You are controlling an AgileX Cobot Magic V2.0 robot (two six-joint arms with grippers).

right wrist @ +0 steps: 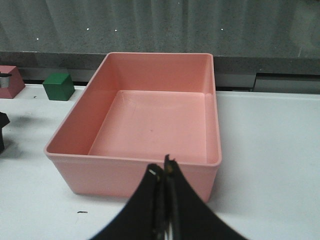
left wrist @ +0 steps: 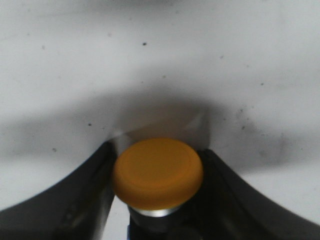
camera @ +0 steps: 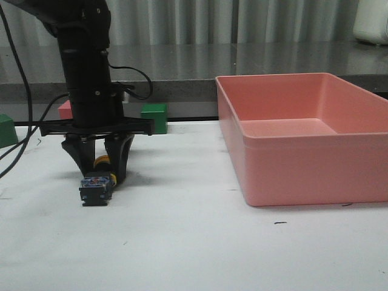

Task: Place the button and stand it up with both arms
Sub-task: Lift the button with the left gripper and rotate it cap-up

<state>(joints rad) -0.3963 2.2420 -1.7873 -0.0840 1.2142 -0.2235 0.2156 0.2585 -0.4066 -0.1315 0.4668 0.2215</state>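
Observation:
The button (camera: 97,187) lies on its side on the white table at the left, bluish base toward the camera and yellow cap pointing away. My left gripper (camera: 104,176) reaches straight down over it, its fingers on either side of the cap and collar. In the left wrist view the yellow cap (left wrist: 157,172) fills the gap between the two dark fingers (left wrist: 95,190) and touches both. My right gripper (right wrist: 162,167) is shut and empty, hanging in front of the near wall of the pink bin. It does not show in the front view.
A large pink bin (camera: 303,176) stands on the right half of the table and also shows in the right wrist view (right wrist: 130,175). A green cube (camera: 155,115) and a pink block (camera: 64,109) sit at the back behind the left arm. Another green block (camera: 6,130) is at the far left edge.

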